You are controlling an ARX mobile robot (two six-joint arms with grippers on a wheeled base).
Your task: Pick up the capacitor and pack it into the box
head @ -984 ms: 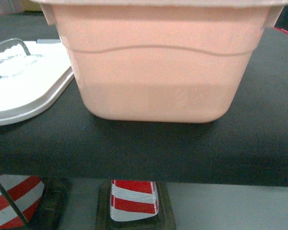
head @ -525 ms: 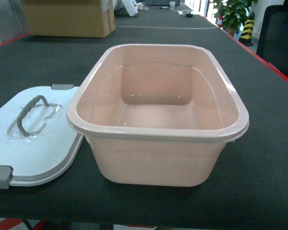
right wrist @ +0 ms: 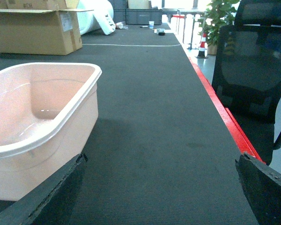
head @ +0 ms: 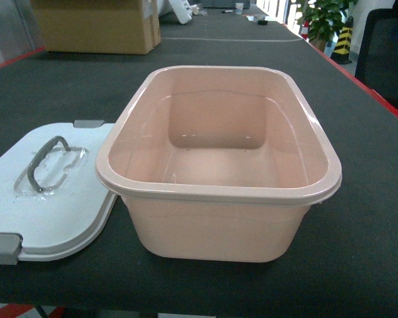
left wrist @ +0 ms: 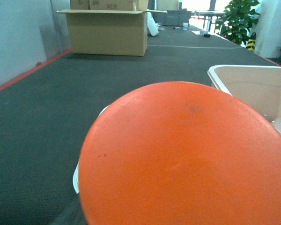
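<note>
A brown carton (head: 96, 25) sits upper left on the dark table (head: 371, 218); a potted plant (head: 323, 18) stands upper right by a striped cone (head: 345, 36); a black mesh chair (right wrist: 257, 79) fills the right wrist view's right side; an orange disc (left wrist: 187, 159) fills the left wrist view's foreground.

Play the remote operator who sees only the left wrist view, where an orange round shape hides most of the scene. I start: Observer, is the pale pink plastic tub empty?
Observer: Yes, the head view shows the pale pink plastic tub bare inside.
Operator: Where is its lid?
Observer: The light-grey plastic lid lies flat on the black table, left of the tub, handle up.
Operator: And the right claw?
Observer: The right claw is open, to the tub's right, holding nothing.
</note>
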